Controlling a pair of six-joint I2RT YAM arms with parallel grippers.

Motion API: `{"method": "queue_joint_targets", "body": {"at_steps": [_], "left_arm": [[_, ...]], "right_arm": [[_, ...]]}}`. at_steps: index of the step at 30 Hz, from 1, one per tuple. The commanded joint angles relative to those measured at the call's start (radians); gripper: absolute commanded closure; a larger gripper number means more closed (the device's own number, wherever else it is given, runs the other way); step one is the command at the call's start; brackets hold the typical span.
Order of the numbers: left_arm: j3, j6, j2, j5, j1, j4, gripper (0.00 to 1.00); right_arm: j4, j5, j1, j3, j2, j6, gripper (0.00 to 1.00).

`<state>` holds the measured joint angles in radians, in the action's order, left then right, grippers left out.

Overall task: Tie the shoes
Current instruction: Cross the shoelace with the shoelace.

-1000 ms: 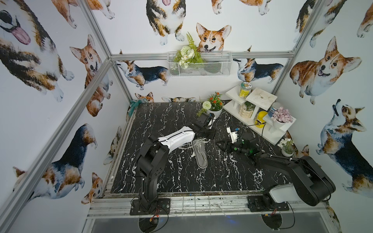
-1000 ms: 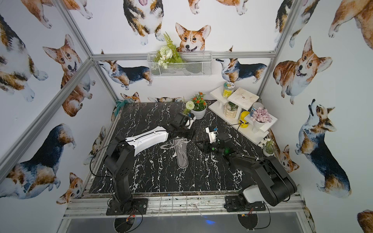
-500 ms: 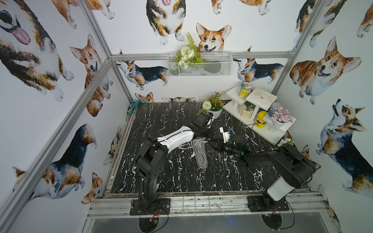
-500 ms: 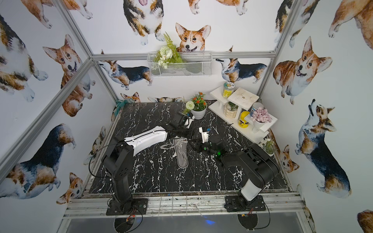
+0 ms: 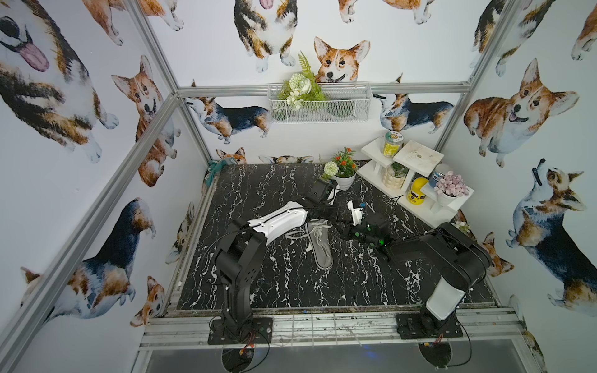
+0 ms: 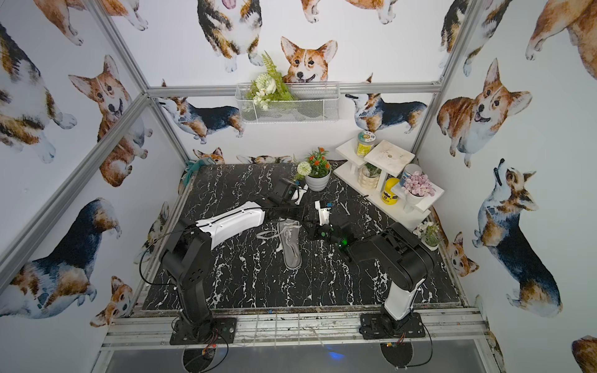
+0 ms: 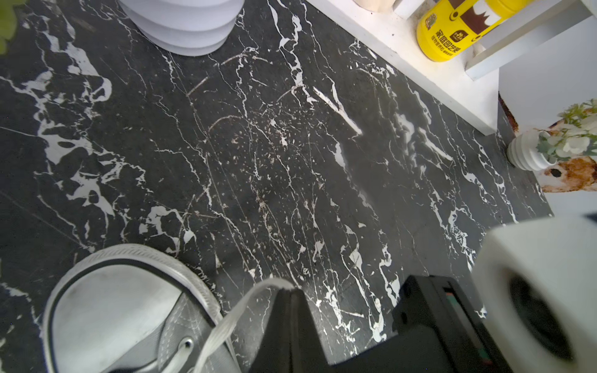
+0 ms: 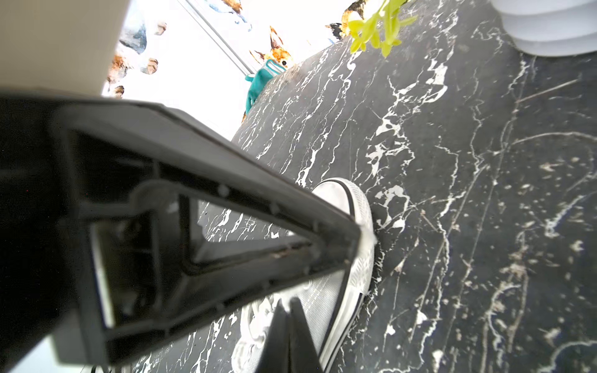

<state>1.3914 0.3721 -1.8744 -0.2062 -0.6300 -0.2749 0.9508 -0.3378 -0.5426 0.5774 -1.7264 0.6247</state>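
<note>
Black marble bench (image 5: pixel 258 290). Grey sneaker (image 5: pixel 323 252) lies on it, toe toward the white flowerpot (image 5: pixel 345 183), short of it. Left tool (image 7: pixel 289 292), on the pot side of the toe, pinches one white lace (image 7: pixel 226 323). Right tool (image 8: pixel 287 305), farther from the pot, is pressed together; any lace within cannot be told. No knot shows: tying judged early.
</note>
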Motion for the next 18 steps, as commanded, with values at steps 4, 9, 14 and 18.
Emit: {"method": "queue_joint_targets", "body": {"at_steps": [4, 9, 14, 18], "left_arm": [[-0.036, -0.008, 0.050, -0.008, 0.034, 0.018, 0.87], [-0.112, -0.012, 0.150, -0.007, 0.076, 0.044, 0.58], [-0.275, 0.007, 0.304, 0.018, 0.124, 0.111, 0.45], [-0.456, 0.040, 0.428, 0.014, 0.145, 0.196, 0.44]], "right_arm": [[-0.093, 0.001, 0.001, 0.035, 0.018, -0.044, 1.00], [-0.213, -0.024, 0.020, 0.071, 0.059, -0.079, 1.00], [-0.362, -0.080, 0.055, 0.129, 0.094, -0.116, 1.00], [-0.479, -0.141, 0.076, 0.188, 0.118, -0.151, 1.00]]}}
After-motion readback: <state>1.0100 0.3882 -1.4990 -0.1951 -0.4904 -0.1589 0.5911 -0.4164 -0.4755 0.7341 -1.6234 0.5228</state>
